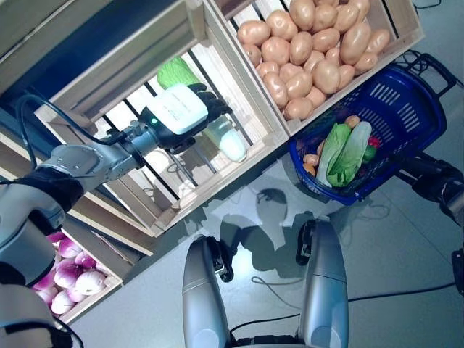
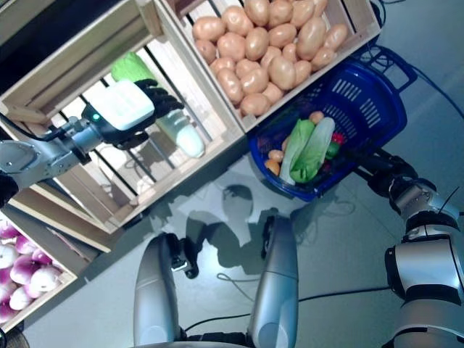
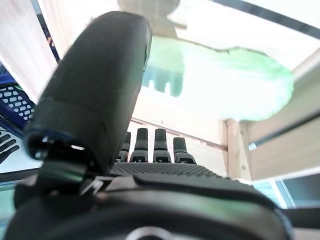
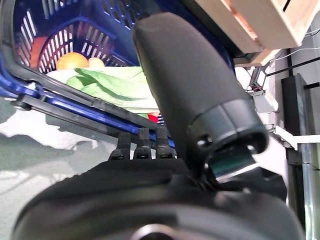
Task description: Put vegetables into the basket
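Note:
My left hand reaches into a slatted wooden crate on the stand. It sits over a long cabbage with a green leafy top and a white stalk. In the left wrist view the cabbage lies past the straight fingers, apart from them, with the thumb raised beside it. The blue plastic basket stands on the floor at the right. It holds a green and white leafy cabbage, small orange round vegetables and a red one. My right hand waits by the basket's rim, fingers straight.
A crate of potatoes stands just above the basket. A lower crate of purple onions is at the far left. Grey floor lies in front of the stand.

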{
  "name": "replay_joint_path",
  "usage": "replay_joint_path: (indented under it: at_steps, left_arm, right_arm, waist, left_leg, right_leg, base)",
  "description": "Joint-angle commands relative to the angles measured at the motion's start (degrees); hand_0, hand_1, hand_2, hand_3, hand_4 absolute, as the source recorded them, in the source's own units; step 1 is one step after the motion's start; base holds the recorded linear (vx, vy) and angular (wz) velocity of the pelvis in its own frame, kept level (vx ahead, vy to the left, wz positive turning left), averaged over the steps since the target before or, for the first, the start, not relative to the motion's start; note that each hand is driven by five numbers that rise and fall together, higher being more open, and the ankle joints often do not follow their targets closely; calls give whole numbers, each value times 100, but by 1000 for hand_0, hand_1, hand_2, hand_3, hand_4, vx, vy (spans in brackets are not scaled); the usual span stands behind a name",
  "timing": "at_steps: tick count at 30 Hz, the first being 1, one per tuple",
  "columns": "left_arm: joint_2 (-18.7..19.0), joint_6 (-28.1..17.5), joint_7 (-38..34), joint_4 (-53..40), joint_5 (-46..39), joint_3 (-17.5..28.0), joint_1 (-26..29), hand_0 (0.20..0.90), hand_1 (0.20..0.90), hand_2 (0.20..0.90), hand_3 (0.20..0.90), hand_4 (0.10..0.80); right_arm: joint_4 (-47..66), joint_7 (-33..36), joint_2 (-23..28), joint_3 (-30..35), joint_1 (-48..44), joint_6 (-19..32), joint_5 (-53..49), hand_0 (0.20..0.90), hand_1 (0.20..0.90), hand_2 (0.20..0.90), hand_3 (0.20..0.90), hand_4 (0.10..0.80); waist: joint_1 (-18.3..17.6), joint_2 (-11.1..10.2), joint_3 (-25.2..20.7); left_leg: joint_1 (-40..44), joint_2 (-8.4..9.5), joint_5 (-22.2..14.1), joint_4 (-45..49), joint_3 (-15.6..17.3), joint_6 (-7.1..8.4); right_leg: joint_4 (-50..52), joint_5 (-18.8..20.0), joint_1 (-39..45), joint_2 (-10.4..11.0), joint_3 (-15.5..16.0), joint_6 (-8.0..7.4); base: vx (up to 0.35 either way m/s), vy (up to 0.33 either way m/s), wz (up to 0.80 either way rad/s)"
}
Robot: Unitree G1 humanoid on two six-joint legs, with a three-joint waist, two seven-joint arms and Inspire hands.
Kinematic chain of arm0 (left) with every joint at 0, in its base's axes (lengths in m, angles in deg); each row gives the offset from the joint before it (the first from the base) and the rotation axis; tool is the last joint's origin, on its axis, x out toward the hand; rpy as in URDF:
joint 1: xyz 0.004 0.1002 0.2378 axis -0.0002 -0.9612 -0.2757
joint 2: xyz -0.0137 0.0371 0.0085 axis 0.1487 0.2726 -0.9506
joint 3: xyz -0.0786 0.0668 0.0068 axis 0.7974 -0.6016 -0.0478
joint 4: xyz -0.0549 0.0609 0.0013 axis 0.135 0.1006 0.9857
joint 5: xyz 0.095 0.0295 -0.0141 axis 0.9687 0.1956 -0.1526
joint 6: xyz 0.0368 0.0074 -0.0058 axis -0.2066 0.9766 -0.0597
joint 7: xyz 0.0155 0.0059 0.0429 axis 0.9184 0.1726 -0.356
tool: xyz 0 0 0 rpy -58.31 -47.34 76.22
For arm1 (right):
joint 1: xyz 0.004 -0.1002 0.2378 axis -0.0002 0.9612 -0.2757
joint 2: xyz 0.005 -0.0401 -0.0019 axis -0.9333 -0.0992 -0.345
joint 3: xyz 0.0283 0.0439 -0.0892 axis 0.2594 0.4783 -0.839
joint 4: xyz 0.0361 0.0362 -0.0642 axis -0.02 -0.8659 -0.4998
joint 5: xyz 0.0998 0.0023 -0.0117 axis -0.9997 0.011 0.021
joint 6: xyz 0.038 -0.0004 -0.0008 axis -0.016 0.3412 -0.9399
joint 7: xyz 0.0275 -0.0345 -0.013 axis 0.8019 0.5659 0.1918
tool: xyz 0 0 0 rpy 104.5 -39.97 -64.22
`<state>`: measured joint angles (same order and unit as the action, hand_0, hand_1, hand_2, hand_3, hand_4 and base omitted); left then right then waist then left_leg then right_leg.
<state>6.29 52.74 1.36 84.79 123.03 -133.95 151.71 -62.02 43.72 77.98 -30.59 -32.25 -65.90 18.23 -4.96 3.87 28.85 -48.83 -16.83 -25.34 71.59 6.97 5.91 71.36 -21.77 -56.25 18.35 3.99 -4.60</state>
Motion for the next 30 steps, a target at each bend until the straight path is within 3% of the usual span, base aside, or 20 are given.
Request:
replay_joint_path:
  at_steps: [1,16,24,30]
  left_arm:
    - [91,242,-457,78,-177,314,649,900,900,900,900,800]
    - [-249,123,-125,542,102,19,837,900,900,900,900,800]
    - [-455,392,922,781,-404,-122,875,900,900,900,900,800]
    - [-574,348,931,908,-232,-102,986,900,900,900,900,800]
  right_arm:
    - [63,-310,207,-19,-112,535,-383,900,900,900,900,800]
    - [231,-298,80,-193,-208,724,-609,900,900,900,900,800]
    - [266,-287,133,-324,-400,746,-709,900,900,900,900,800]
    - [346,-241,108,-288,-331,744,-725,900,900,900,900,800]
  waist:
    - [-64,-48,-114]
    - [-166,-159,20]
    - [-194,-205,26]
    - [-243,-237,7]
  left_leg:
    - [-338,-146,-105,45,-170,162]
    - [-1120,-292,-294,617,-344,230]
    - [-1567,-372,-428,988,-463,198]
    - [-1805,-423,-480,1169,-528,162]
  right_leg:
    - [-656,606,279,350,-198,-442]
    - [-299,637,-421,415,-348,-499]
    - [53,569,-862,425,-471,-491]
    - [233,554,-1115,412,-537,-464]
  base:
    - [-27,19,-3]
    - [-21,2,-2]
    - [-3,-1,-1]
    - [-6,0,-1]
